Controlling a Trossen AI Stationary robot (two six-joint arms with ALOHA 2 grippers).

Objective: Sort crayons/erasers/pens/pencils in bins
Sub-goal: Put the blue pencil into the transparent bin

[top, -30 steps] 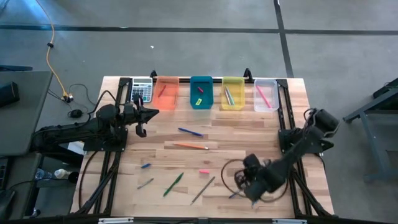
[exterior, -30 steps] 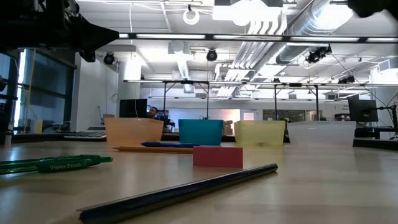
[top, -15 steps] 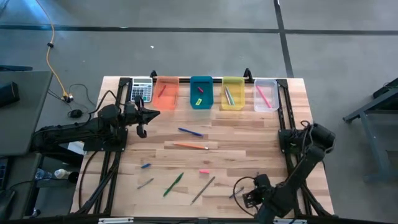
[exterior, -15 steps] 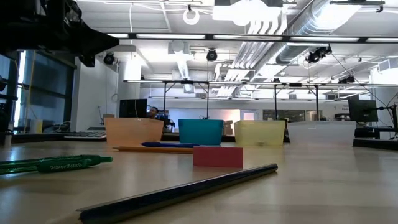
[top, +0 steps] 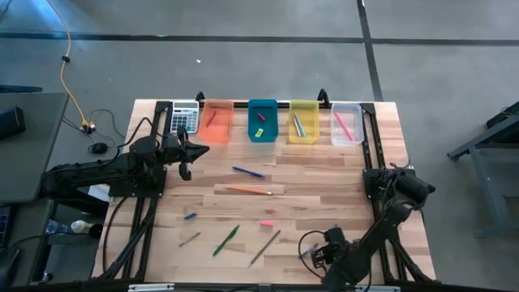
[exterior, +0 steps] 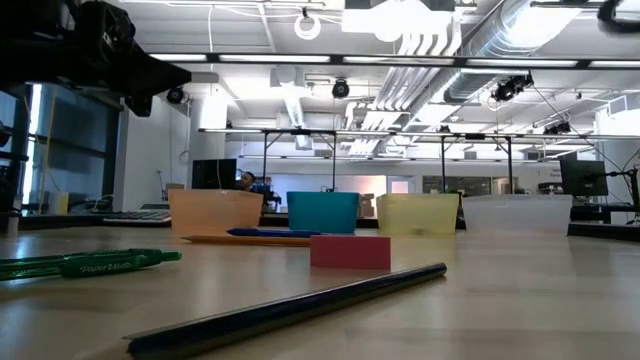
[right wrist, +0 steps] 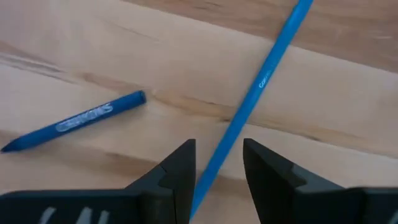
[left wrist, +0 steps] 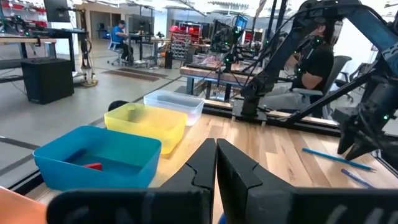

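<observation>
At table's 12 o'clock, bins (top: 262, 122) partly filled, nine items loose; right gripper (right wrist: 217, 163) spread astride blue pen (right wrist: 254, 101), left gripper (left wrist: 216, 163) closed, empty.

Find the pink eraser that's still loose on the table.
In the high view, the pink eraser lies near the table's middle, between the orange pencil and the dark pencil, right of the green pen.
</observation>
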